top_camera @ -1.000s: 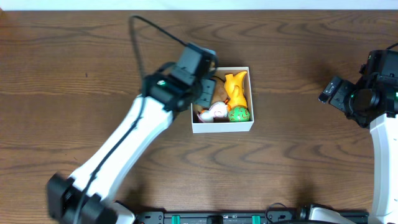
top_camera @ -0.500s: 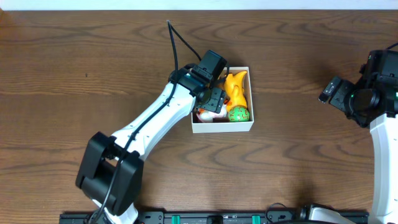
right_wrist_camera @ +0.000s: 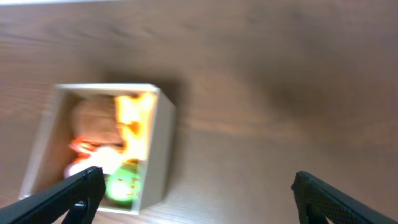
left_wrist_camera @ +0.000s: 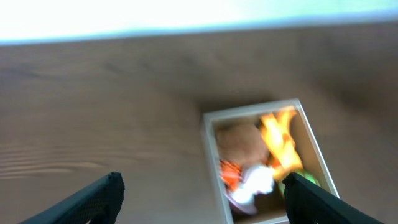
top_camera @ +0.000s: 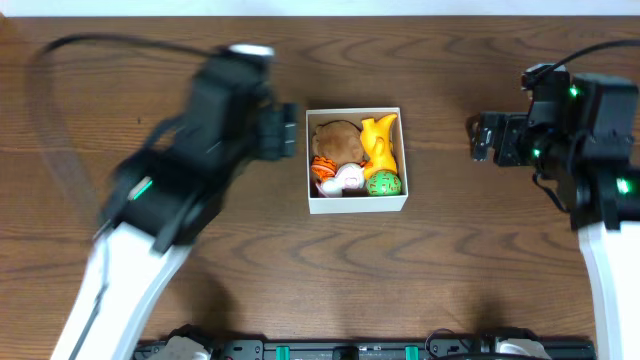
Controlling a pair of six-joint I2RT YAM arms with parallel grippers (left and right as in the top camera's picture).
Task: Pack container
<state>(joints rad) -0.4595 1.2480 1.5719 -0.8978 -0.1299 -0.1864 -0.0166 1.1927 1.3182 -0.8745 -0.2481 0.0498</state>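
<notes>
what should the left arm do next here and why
Probably draw the left gripper back to rest. It is open and empty beside the container, and the brown toy, yellow toy, green ball and white toy all lie inside. The right gripper is open and empty too, so nothing seems left to place.

The container [top_camera: 357,205] is set mid-table [top_camera: 480,270]. Inside, a rounded toy [top_camera: 338,140] is lodged rear left, a tall toy [top_camera: 381,143] rear right and a ball [top_camera: 383,184] front right. Perhaps two small toys [top_camera: 335,176] are packed front left. The left gripper [top_camera: 285,130] is placed just beside the container, and the right gripper [top_camera: 487,137] well apart from it.
</notes>
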